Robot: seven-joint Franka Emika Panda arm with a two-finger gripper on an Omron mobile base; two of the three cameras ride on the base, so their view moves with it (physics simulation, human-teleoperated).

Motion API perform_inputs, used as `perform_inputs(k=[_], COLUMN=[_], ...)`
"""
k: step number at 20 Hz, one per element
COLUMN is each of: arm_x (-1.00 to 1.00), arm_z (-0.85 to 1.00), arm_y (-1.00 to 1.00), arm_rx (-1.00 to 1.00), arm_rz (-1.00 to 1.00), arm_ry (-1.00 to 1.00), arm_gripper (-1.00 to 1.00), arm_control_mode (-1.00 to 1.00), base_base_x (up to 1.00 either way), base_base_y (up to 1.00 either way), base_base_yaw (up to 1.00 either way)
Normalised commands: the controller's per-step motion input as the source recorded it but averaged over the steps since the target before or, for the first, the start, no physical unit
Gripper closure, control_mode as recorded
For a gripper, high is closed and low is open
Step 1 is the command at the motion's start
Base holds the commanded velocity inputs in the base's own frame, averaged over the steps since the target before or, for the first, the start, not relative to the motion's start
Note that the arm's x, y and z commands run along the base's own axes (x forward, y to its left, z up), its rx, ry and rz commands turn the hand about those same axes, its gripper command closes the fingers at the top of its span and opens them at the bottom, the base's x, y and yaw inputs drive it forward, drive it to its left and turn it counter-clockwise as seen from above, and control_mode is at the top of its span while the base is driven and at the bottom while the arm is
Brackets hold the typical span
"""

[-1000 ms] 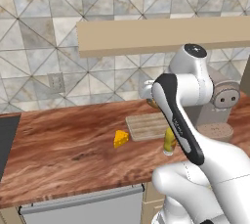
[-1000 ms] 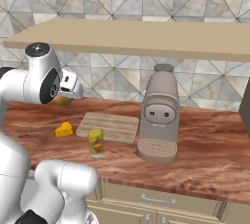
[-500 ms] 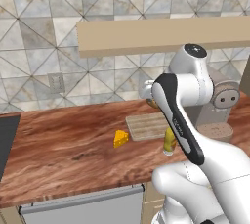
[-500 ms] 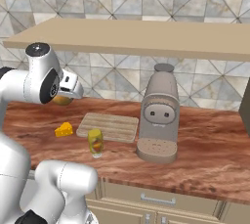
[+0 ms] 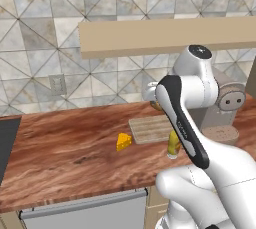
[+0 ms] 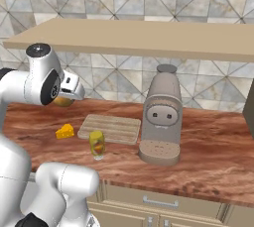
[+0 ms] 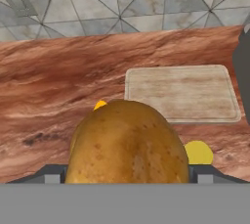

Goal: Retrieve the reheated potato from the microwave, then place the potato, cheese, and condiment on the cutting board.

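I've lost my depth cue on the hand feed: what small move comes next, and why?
Probably ease the gripper forward and down toward the cutting board. It holds the potato, and the board lies bare just ahead, nothing on it yet.

Wooden counter (image 6: 208, 137); cutting board (image 6: 110, 128), cheese (image 6: 64, 132), condiment (image 6: 97, 144), coffee machine (image 6: 160, 117)

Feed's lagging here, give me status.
Gripper shut on potato, above counter. Cutting board bare ahead; cheese and condiment off it. Nothing blocking.
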Motion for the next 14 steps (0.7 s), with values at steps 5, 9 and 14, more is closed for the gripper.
perform_inputs(k=[5, 9, 14], arm_x=[0.08, 0.54, 0.60], arm_z=[0.00, -0.01, -0.12], arm_y=[0.00, -0.08, -0.27], arm_rx=[0.00, 0.00, -0.02], arm_rz=[0.00, 0.00, 0.04], arm_ry=[0.00, 0.15, 0.21], arm_gripper=[1.00, 1.00, 1.00], arm_control_mode=[-1.00, -1.00, -1.00], base_base_x=[0.00, 0.00, 0.00], base_base_y=[0.00, 0.00, 0.00], base_base_yaw=[0.00, 0.00, 0.00])
